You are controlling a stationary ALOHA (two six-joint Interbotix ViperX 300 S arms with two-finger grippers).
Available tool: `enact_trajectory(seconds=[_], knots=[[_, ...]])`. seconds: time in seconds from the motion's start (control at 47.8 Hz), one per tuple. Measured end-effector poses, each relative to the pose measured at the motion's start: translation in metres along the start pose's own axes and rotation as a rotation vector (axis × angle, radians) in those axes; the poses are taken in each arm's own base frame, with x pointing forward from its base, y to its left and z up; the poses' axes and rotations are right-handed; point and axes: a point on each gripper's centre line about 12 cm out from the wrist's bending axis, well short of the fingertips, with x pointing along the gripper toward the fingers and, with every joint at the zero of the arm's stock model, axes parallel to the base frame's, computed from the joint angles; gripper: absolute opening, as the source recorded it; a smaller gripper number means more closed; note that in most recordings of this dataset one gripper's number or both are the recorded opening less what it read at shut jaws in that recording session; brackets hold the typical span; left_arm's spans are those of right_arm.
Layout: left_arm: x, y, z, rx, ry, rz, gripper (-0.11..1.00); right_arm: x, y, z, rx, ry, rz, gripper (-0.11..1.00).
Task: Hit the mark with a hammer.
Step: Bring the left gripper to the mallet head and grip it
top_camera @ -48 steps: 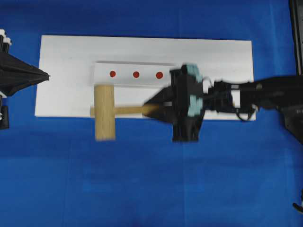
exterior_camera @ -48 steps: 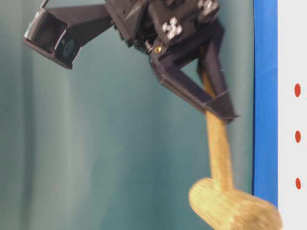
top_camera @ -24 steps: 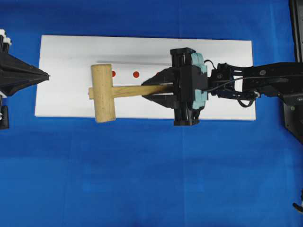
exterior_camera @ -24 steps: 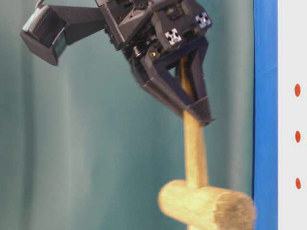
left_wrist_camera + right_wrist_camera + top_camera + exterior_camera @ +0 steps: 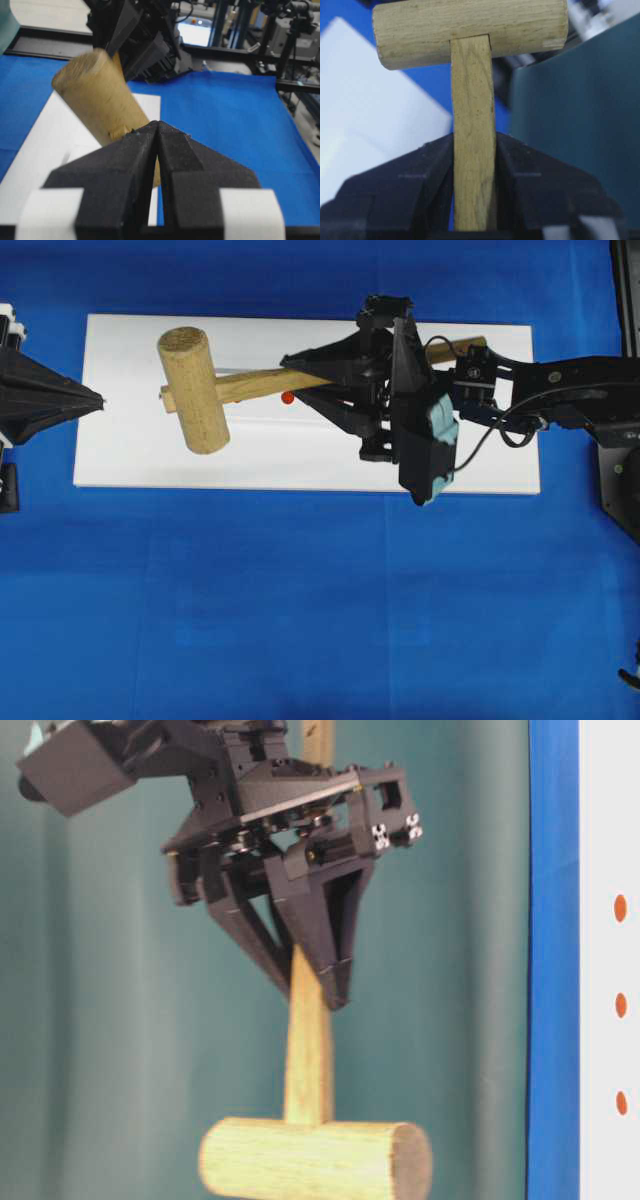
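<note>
The hammer, a light wooden mallet, hangs raised above the white board. My right gripper is shut on its flat handle, and the handle's end sticks out behind the wrist. In the table-level view the head is well clear of the board's face, where three red marks show. From overhead only one mark shows, just under the handle. My left gripper rests shut and empty at the board's left end, with the mallet head just beyond its tip.
Blue cloth covers the table around the board. The right arm stretches in over the board's right end. A teal backdrop stands behind the raised hammer.
The right gripper has swung the hammer up and away from the board, toward its far edge, and turned at the wrist. From overhead, the handle and gripper now hide two of the marks. The left gripper stayed put.
</note>
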Motion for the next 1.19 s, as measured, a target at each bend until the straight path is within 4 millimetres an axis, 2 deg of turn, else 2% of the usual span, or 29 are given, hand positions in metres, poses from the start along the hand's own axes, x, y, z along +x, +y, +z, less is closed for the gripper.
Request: enact_trajectory(seconds=[0.188,0.565,0.648,0.795,0.899,0.962,1.192], knots=[[-0.001,0.000,0.000,0.000,-0.003,0.000,0.00,0.000,-0.002,0.003,-0.092,-0.009,-0.032,0.09],[-0.001,0.005,0.000,-0.035,-0.005,0.026,0.02,-0.001,0.001,0.005,-0.094,-0.012,-0.027,0.09],[-0.001,0.008,0.000,-0.060,-0.004,0.042,0.17,-0.001,0.002,0.006,-0.093,-0.014,-0.022,0.09],[0.000,0.014,-0.001,-0.094,-0.003,0.070,0.64,-0.001,0.003,0.006,-0.091,-0.015,-0.021,0.09],[0.000,0.015,-0.002,-0.097,-0.001,0.078,0.88,-0.001,0.002,0.006,-0.087,-0.012,-0.023,0.09],[0.000,0.016,-0.002,-0.099,0.000,0.080,0.94,-0.001,0.002,0.006,-0.085,-0.012,-0.025,0.09],[0.003,0.016,0.001,-0.135,-0.040,0.076,0.94,-0.001,0.002,0.006,-0.084,-0.010,-0.024,0.09]])
